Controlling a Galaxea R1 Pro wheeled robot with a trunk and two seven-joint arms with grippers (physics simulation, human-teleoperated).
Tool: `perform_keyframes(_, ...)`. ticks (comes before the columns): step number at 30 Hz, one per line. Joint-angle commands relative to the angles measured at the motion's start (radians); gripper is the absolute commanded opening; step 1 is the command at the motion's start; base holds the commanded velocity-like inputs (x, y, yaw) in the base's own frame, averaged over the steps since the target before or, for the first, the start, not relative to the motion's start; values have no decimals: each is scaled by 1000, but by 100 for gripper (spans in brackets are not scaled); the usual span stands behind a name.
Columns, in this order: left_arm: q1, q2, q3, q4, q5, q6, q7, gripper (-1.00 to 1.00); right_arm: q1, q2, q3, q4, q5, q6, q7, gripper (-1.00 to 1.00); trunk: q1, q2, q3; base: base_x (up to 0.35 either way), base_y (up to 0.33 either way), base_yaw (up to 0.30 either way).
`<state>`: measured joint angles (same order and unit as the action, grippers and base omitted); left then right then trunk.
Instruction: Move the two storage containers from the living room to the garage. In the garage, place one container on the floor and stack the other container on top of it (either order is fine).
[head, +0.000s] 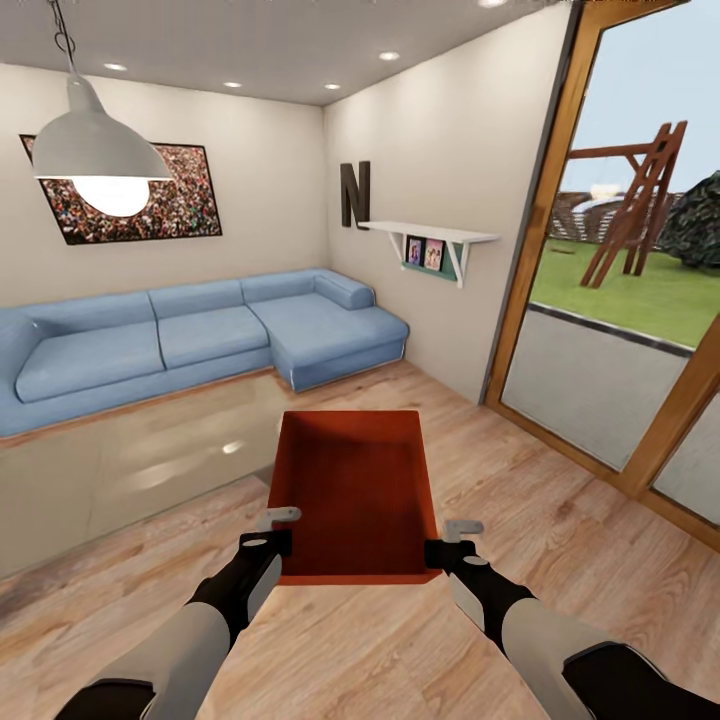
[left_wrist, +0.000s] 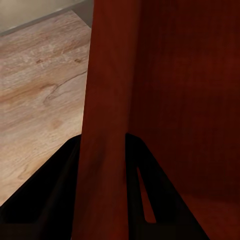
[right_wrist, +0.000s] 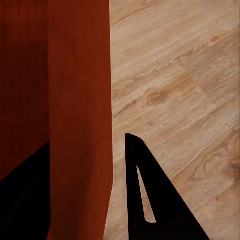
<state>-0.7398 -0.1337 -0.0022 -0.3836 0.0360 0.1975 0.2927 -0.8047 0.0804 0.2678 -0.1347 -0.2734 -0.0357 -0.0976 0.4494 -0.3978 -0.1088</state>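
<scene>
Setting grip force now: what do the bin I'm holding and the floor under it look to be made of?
The storage container: thin, stiff walls, uniform red-orange with a matte finish, likely plastic, though faint grain-like streaks in the wrist views leave it open. The floor: light wood planks with visible grain, knots and seams, satin sheen; possibly laminate.

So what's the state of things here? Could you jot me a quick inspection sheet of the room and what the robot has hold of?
Surface: light wood-plank floor, bare around the robot.
Job's things: one red-orange container, open-topped and empty, held level in front of the robot; its side walls show close up in the wrist views.
Clutter: nothing seen.
Grippers: left gripper straddles the container's left wall, fingers pressed to it; right gripper straddles the right wall, outer finger a little off the wall.
Cables: only the lamp's cord.
Surroundings: blue sofa, hanging lamp, framed picture, letter N, shelf with photos, wood-framed glass door, lawn outside.
</scene>
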Motion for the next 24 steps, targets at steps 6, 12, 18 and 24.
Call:
perform_keyframes(6,-1,6,24,-5,-18,9,8,-100,0,-1,-6,1,-9,-4,-5,-100,1,-2,8,0,0,0)
perform_keyframes(12,-1,6,24,-5,-18,9,9,-100,0,-1,-6,1,-9,-4,-6,-100,1,-2,17,0,0,0)
perform_keyframes(18,-1,7,24,-5,-18,9,8,-100,0,-1,-7,1,-10,-4,-6,-100,1,-2,27,0,0,0)
perform_keyframes(24,-1,7,24,-5,-18,10,9,-100,-1,-1,-7,1,-11,-4,-6,-100,1,-2,37,0,0,0)
